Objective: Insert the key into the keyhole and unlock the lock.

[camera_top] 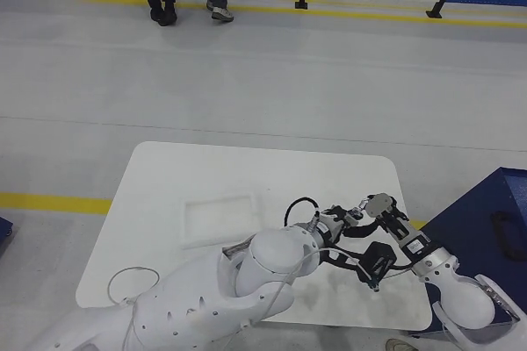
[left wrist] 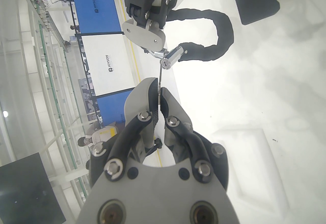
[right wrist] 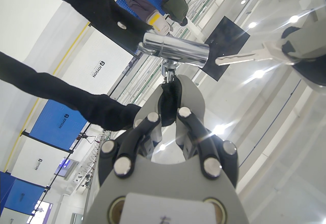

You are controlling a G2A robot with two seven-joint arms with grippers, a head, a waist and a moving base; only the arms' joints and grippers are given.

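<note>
**A:** Counter (camera_top: 246, 167) below, lock (right wrist: 175, 48) held above it?

**B:** Yes, the right end effector (right wrist: 174, 82) is clamped on it. The left end effector (left wrist: 159, 91) pinches the key (right wrist: 239, 58), tip just short of the keyhole (left wrist: 165, 64). It looks like the insertion step: line up straight, push, then turn.

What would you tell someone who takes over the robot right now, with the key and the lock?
Left gripper: shut on the key.
Right gripper: shut on the lock, by the stub under its shiny cylinder; its black cable loops away.
Both are held above the table.
Done: key and lock are gripped, and the key tip is lined up at the keyhole end, not inside.
Left: push the key in, turn it, unlock.
</note>
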